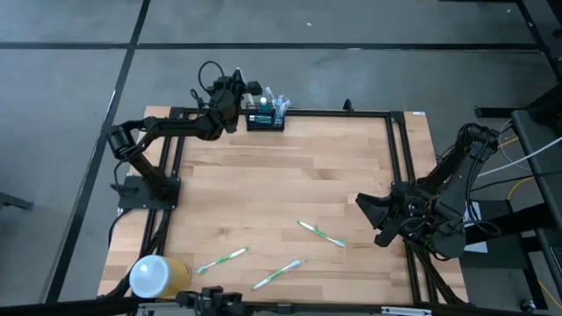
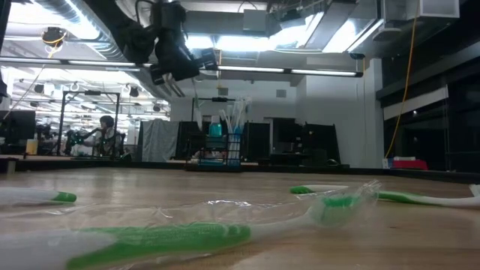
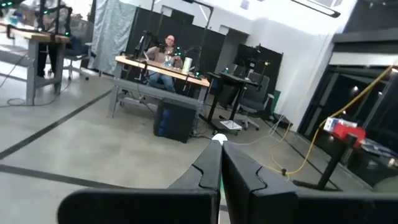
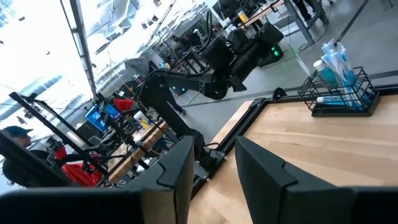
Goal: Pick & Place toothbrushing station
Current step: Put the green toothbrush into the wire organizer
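The toothbrushing station stands right at the far edge of the wooden surface, and that placement is the chief hazard: in my judgement a careless push from the left gripper, which hangs just beside the station on its left and a little above it, could shove the rack off the back edge or tip it. The rack itself is a small black wire holder, upright, with a teal bottle and several clear-wrapped brushes standing in its slots; these stick up well above the rim, so a gripper descending on it may strike them first and knock the light frame over. The thin wires give little to pinch, and an off-centre hold would probably let the loaded rack swing. The left gripper's fingers look pressed nearly together and pinch a green-and-white toothbrush, so they would need to spread before any other grasp. Well apart from the station, toward the near side of the surface, lie three green-and-white toothbrushes and a white-and-yellow cylinder. The right gripper waits far from the station near the right edge, its fingers spread and empty.
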`<action>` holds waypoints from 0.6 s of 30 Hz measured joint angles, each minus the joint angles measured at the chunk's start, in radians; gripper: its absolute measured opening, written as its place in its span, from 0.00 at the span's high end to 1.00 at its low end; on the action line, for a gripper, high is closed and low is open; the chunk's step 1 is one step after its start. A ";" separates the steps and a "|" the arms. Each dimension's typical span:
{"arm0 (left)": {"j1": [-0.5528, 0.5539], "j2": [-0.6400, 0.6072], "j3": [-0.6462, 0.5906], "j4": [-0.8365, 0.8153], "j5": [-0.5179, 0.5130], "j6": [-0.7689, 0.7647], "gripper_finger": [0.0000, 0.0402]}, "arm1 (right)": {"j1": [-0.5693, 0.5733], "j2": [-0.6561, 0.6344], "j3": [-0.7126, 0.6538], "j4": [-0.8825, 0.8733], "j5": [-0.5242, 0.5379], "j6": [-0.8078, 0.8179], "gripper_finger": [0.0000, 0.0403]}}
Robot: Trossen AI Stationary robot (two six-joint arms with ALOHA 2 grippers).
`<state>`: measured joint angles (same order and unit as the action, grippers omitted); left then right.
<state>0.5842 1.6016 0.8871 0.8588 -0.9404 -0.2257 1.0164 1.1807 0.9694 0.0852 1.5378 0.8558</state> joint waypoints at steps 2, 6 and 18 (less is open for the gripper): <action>0.000 0.000 0.000 -0.002 0.011 0.012 1.00 | 0.000 0.000 0.000 -0.001 0.000 0.000 0.70; 0.000 0.000 0.000 -0.028 0.015 0.012 1.00 | 0.000 0.000 0.000 -0.002 0.016 0.000 0.70; -0.001 0.070 0.000 -0.048 0.016 -0.034 1.00 | 0.000 0.000 0.000 -0.001 0.018 0.016 0.70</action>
<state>0.5833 1.6715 0.8871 0.8108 -0.9241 -0.2597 1.0164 1.1807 0.9694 0.0842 1.5555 0.8716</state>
